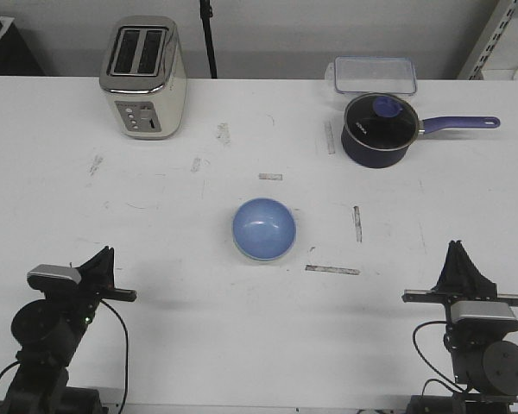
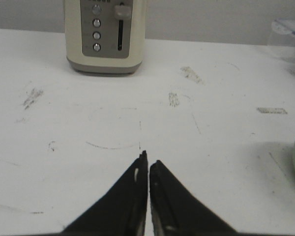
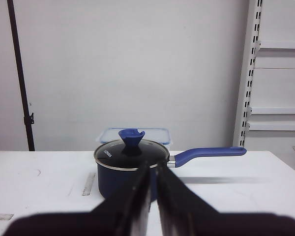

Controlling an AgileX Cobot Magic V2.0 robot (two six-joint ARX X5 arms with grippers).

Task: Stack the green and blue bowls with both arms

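One blue bowl (image 1: 263, 228) visible, mid-tabletop (image 1: 155, 302).
Both tools narrow and holding nothing: left tool (image 1: 104, 257) near left, right tool (image 1: 457, 252) near right; one toaster (image 1: 143, 78), one saucepan (image 1: 378, 129) far.

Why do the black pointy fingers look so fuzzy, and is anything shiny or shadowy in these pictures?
In the left wrist view the left gripper is very near the camera, so its edges blur, while the toaster looks sharper. In the right wrist view the right gripper blurs the same way. In the front view the blue bowl shows a pale shine inside and a soft shadow on the table.
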